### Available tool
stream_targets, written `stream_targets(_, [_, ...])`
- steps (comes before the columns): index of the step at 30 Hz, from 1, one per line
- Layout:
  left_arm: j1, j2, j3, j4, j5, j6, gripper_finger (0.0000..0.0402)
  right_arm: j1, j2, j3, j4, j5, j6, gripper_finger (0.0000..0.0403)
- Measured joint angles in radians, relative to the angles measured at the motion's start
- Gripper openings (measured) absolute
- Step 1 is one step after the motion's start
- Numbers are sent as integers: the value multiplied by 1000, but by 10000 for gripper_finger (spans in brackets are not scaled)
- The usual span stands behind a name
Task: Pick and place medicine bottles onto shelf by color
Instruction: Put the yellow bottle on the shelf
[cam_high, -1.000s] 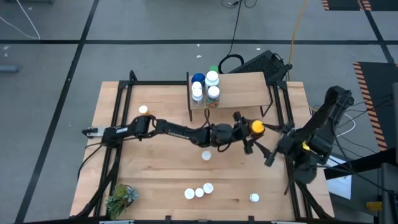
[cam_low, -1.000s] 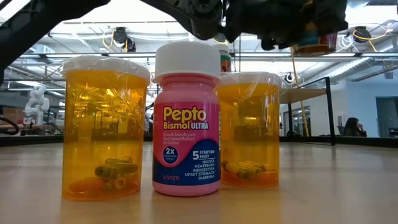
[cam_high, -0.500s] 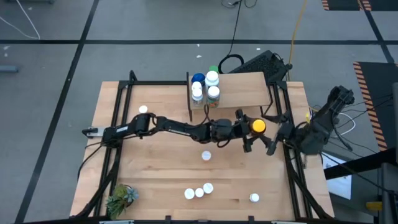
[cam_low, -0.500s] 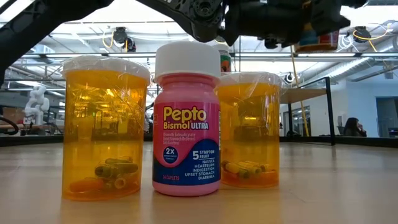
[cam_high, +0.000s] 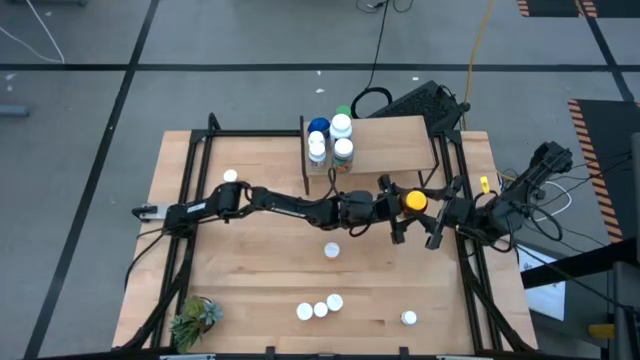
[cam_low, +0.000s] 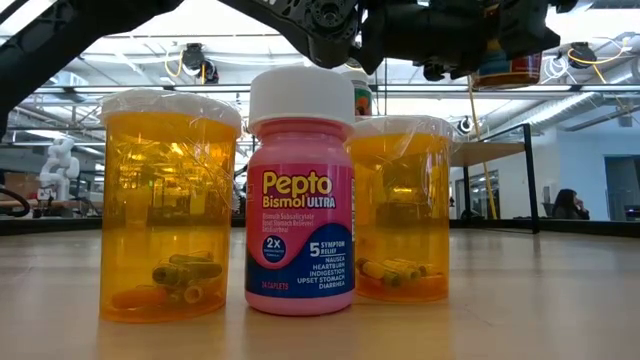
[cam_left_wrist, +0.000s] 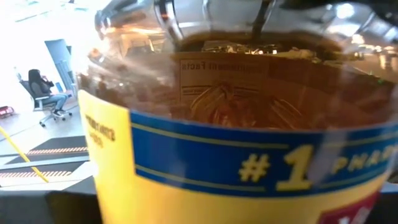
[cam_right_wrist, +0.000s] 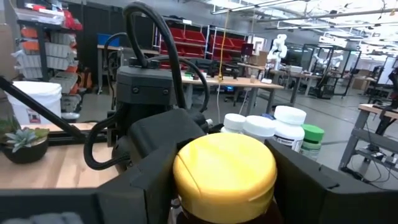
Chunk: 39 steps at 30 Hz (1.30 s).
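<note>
High view: left gripper (cam_high: 400, 212) clamps yellow-lidded jar (cam_high: 414, 202) just before the shelf (cam_high: 385, 140); right gripper (cam_high: 441, 215) closed on its lid. Left wrist view: jar label fills frame. Right wrist view: lid, fingers (cam_right_wrist: 146, 171) flanking

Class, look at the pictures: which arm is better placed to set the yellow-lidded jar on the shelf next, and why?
Probably the right: its pincer has just closed on the jar right beside the shelf. The left pincer still holds it too.

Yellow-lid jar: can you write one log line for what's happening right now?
left gripper: shut on yellow-lidded jar, held off table | right gripper: closed on its lid | shelf: four bottles at one end
</note>
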Motion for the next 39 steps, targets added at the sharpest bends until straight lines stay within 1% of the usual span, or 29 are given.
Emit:
stream_targets(4, [0, 0, 0, 3, -1, -1, 307, 0, -2, 20, -22, -2, -4, 207])
stream_targets(6, [0, -3, 2, 0, -9, -7, 326, 0, -2, 49, -60, -7, -5, 207])
stream_targets(9, [0, -30, 2, -52, -12, -7, 367, -1, -2, 118, -178, -3, 11, 207])
stream_targets(10, [0, -42, 2, -87, -13, -3, 381, -3, -3, 141, -217, -1, 22, 207])
stream_targets(12, [0, -72, 2, -176, -13, 12, 392, -12, -4, 185, -306, -9, 44, 208])
stream_targets(14, [4, -109, 2, -280, -16, 11, 388, -22, -7, 226, -394, -28, 62, 208])
stream_targets(17, [18, -175, 2, -465, -12, 10, 383, -52, -31, 300, -535, -95, 104, 208])
stream_targets(19, [28, -218, 2, -604, 14, 5, 383, -84, -46, 347, -630, -157, 135, 208])
stream_targets(22, [43, -260, -1, -760, 29, -28, 383, -142, -61, 403, -724, -193, 144, 209])
stream_targets(24, [55, -303, -3, -851, 32, -39, 383, -178, -65, 435, -742, -216, 134, 209])
stream_targets(28, [76, -389, 0, -948, 14, -44, 383, -248, -56, 488, -745, -306, 70, 209])
stream_targets(31, [75, -449, -2, -1019, -15, -29, 383, -298, -38, 520, -746, -313, 14, 209])
stream_targets(33, [69, -490, -2, -1031, -50, -20, 383, -334, -26, 543, -740, -336, -20, 209])
stream_targets(36, [62, -566, -1, -1071, -127, -6, 383, -404, 9, 565, -716, -409, -44, 210])
stream_targets(39, [64, -630, 0, -1107, -188, -3, 383, -494, 63, 566, -699, -509, -47, 210])
